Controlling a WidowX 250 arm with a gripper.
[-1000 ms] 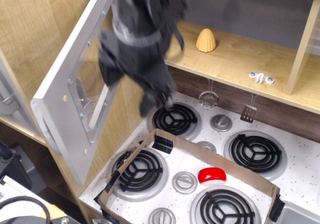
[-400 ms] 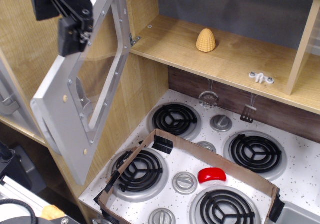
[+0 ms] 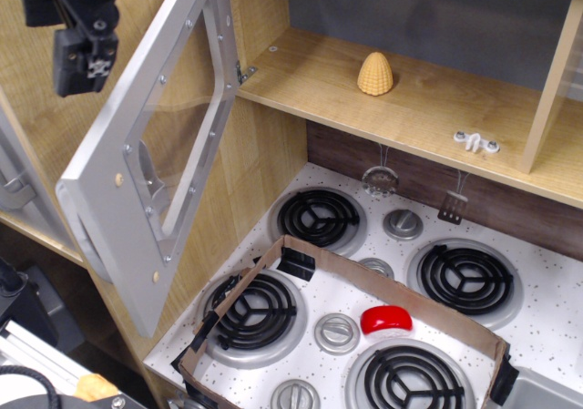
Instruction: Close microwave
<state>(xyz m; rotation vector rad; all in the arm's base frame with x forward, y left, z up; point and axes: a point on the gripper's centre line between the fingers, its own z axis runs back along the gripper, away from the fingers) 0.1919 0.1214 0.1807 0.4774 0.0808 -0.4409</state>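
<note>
The microwave is a wood compartment (image 3: 428,108) with a wide silver-grey door (image 3: 109,190) and a clear window (image 3: 182,108). The door stands wide open, swung out to the left on its hinge (image 3: 242,70). My black gripper (image 3: 84,58) is at the top left, to the left of the door's upper edge on its outer side. I cannot tell whether it touches the door. Its jaws face away, so I cannot tell whether they are open or shut. The door's handle and buttons are hidden.
A yellow toy corn (image 3: 375,73) and a small white bracket (image 3: 476,141) sit on the compartment floor. Below are toy stove burners (image 3: 318,218), a cardboard frame (image 3: 401,292), a red piece (image 3: 385,319) and two hanging utensils (image 3: 380,181).
The arm was in front of the compartment mouth one second ago. It has swung up and left, past the door's top edge, to the door's outer side. The door has not visibly moved.
</note>
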